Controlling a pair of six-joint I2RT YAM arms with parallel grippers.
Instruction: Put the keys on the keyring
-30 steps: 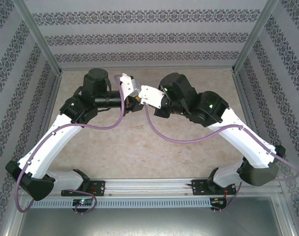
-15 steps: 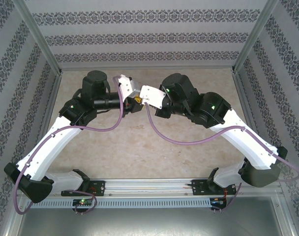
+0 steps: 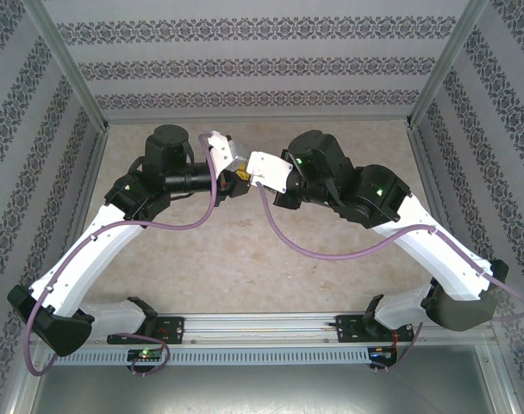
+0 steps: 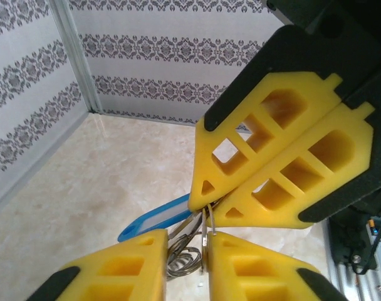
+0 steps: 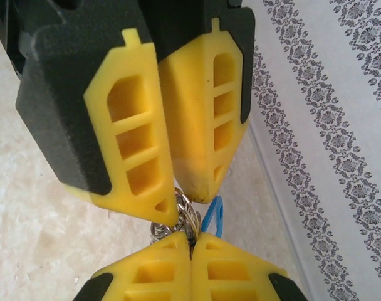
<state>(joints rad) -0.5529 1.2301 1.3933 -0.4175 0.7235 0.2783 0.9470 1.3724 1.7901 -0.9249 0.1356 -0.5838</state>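
Both grippers meet tip to tip above the middle of the table in the top view, the left gripper (image 3: pixel 235 176) facing the right gripper (image 3: pixel 248 171). In the left wrist view my left gripper (image 4: pixel 187 241) stands at the bottom, closing on the keyring (image 4: pixel 185 258), whose grey strip and coiled wire rings sit in the narrow gap. The right gripper (image 4: pixel 208 207) comes from above, shut. The key (image 4: pixel 154 222) hangs from its tips, blue head to the left. In the right wrist view the right gripper (image 5: pixel 190 237) pinches thin metal; the key's blue head (image 5: pixel 213 217) and the keyring's wire rings (image 5: pixel 162 231) flank it.
The beige marble-look table top (image 3: pixel 245 259) lies below the grippers. Patterned walls (image 3: pixel 262 65) and metal corner posts (image 3: pixel 68 65) close in the back and sides. Purple cables (image 3: pixel 296 246) loop off both arms.
The right arm's elbow has swung slightly right and down. The left wrist has edged a little. Both grippers stay together at the same spot.
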